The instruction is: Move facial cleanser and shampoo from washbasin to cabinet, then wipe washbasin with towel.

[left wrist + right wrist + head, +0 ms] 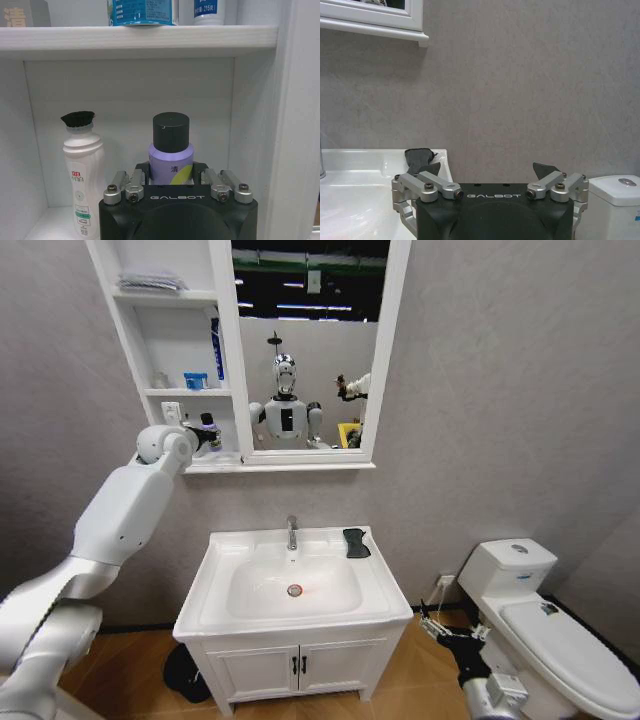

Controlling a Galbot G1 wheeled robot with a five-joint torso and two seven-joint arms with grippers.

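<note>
Now left end effector (172,186) is clamped on purple bottle (171,159) inside cabinet (140,37) bottom shelf, white bottle (84,170) just beside; right end effector (492,187) apart, idle low; towel (356,541) unused on washbasin (225,615), wiping left.

You have a white toilet (545,625) at the right of the head view, standing on a wood-pattern floor (410,670) against a grey textured wall (500,390). Below the sink top sits a white two-door vanity (300,668) with black handles. A wall socket (446,581) shows just beside the toilet's cistern.
</note>
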